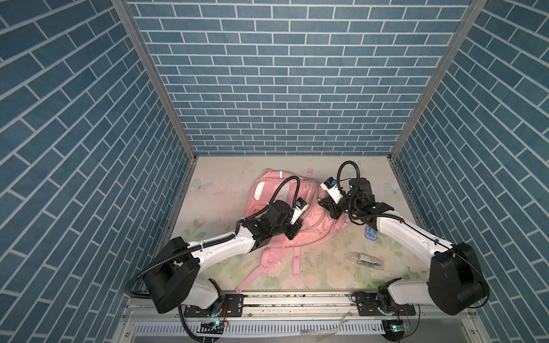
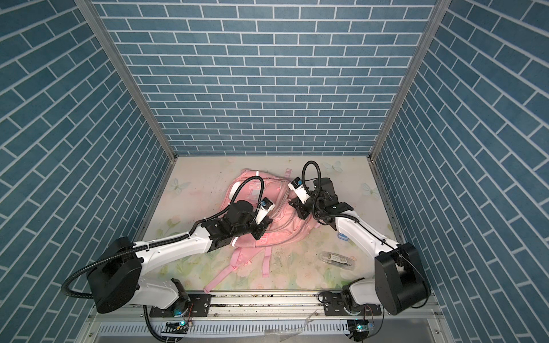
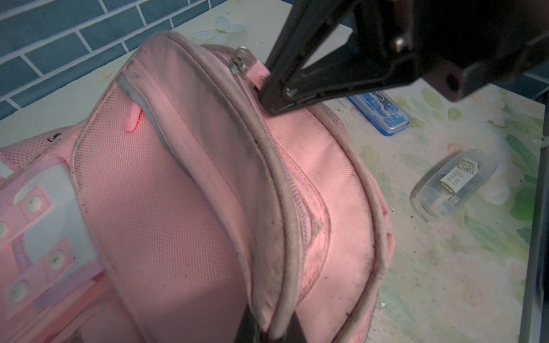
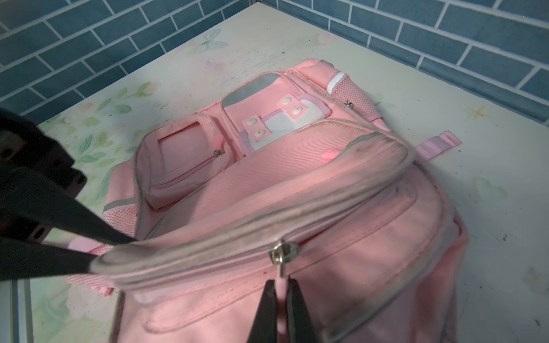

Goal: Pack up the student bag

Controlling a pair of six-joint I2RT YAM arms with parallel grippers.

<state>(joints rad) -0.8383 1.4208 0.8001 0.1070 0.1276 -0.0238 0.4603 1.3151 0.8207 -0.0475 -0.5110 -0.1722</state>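
The student bag (image 1: 315,228), a pink backpack, lies front up in the middle of the table, as both top views show (image 2: 285,225). My left gripper (image 3: 271,332) is shut on the grey-piped edge of its flap (image 3: 285,237), pinching the fabric between its fingers. It reaches in from the near left (image 1: 290,235). My right gripper (image 4: 281,285) is shut on the pink pull tab (image 3: 259,72) of the metal zip slider (image 4: 282,252). It comes over the bag's right side (image 1: 322,205). The zip looks closed along the stretch between the two grippers.
A blue-and-clear case (image 1: 370,233) lies on the floral table (image 1: 326,267) right of the bag, partly under the right arm. A clear plastic case (image 1: 367,260) lies nearer the front. The bag's pink straps (image 1: 258,276) trail toward the front edge. Blue brick walls enclose three sides.
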